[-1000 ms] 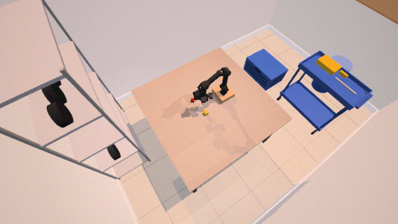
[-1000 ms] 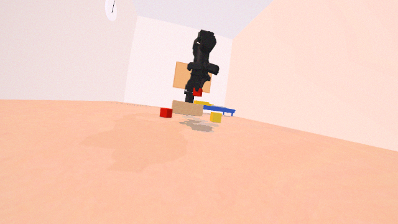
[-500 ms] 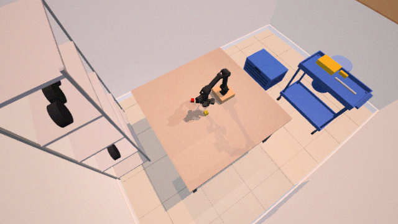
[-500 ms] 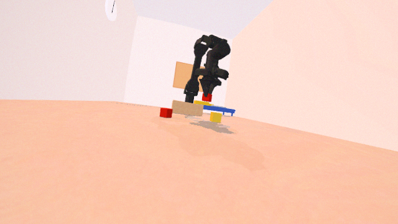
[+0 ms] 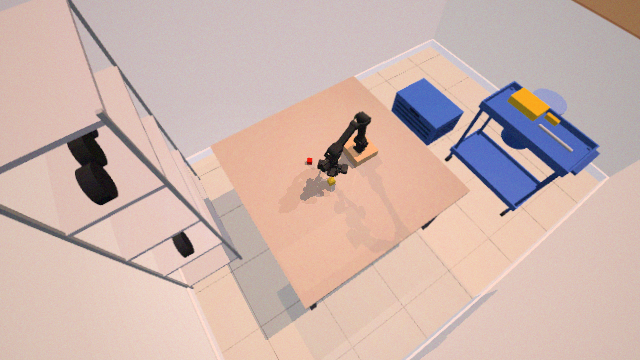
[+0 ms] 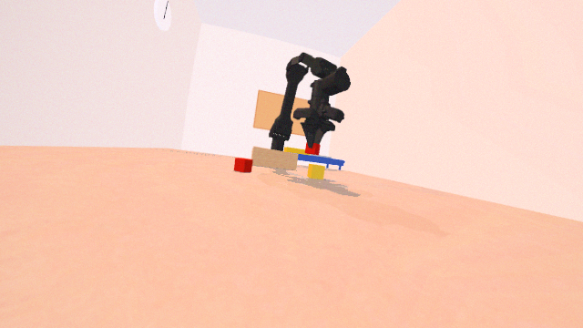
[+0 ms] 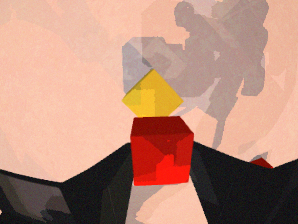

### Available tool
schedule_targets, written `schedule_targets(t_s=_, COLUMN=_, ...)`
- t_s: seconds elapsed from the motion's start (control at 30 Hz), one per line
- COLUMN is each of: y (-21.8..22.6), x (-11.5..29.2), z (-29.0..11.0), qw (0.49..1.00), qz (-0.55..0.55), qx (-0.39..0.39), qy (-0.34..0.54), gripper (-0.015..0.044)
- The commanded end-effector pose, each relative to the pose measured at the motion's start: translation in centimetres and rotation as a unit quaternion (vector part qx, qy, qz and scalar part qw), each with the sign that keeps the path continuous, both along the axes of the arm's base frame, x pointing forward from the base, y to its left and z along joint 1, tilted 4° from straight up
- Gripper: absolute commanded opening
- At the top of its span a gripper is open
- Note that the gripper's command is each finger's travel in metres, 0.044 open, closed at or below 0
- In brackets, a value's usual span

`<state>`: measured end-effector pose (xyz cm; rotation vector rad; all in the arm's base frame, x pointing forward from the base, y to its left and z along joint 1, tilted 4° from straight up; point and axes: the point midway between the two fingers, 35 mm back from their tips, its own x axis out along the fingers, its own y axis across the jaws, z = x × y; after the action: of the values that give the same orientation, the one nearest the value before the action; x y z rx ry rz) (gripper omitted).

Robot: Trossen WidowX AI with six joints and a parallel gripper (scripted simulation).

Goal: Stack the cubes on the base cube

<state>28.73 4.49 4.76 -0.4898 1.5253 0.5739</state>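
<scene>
The yellow cube sits on the table, fixed as the base. Just above it, not touching, hangs a red cube pinched between the fingers of the gripper, which points straight down. A second red cube rests on the table well to the yellow cube's left, also left of the arm's tan base block.

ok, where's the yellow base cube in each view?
Top: yellow cube, mid-table, just below the gripper.
Exterior, on the table under the held red cube.
Wrist, centre, just above the held red cube.
Shared landmark: the tan arm base; not identifiable in wrist.
</scene>
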Motion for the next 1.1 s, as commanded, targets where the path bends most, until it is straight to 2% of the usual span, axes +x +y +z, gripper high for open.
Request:
schedule_targets(t_s=0.0, y=0.2, x=0.0, z=-0.1, qw=1.0, qz=-0.005, qx=0.002, qy=0.001, gripper=0.0105)
schedule_targets(t_s=0.27, y=0.2, x=0.0, z=-0.3, qw=1.0, qz=-0.005, qx=0.002, qy=0.001, gripper=0.0105)
schedule_targets(t_s=0.63, y=0.3, x=-0.1, z=-2.7, qw=1.0, qz=-0.008, qx=0.002, qy=0.001, gripper=0.0105)
schedule_targets(t_s=1.07, y=0.3, x=-0.1, z=-2.9, qw=1.0, qz=-0.006, qx=0.002, qy=0.001, gripper=0.0105)
